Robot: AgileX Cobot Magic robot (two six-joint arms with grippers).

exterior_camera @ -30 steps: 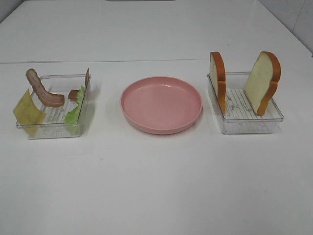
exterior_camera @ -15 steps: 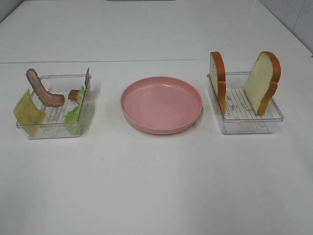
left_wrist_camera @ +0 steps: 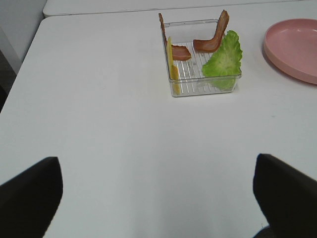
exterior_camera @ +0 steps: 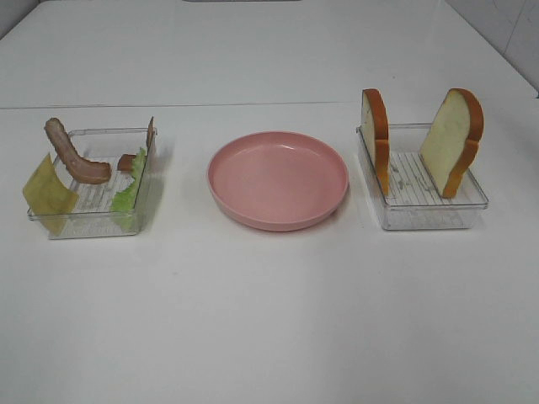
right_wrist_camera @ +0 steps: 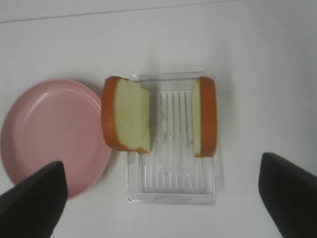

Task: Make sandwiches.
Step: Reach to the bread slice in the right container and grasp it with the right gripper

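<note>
No food has moved: left claw (left_wrist_camera: 158, 198) and right claw (right_wrist_camera: 161, 196) gape fully, holding nothing.

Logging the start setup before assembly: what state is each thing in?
Plate: empty.
Left tray: loaded.
Cheese: on edge against a wall.
Bacon: strips propped up, curled.
Lettuce: upright against a wall.
Right tray: loaded.
Bread: two slices upright, apart.
Left end effector: open, empty.
Right end effector: open, empty.

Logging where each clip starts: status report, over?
Left gripper, right gripper: jaws open, empty. Bread slices, bacon, lettuce, cheese in trays, unstacked. Plate bare, nothing blocking.
</note>
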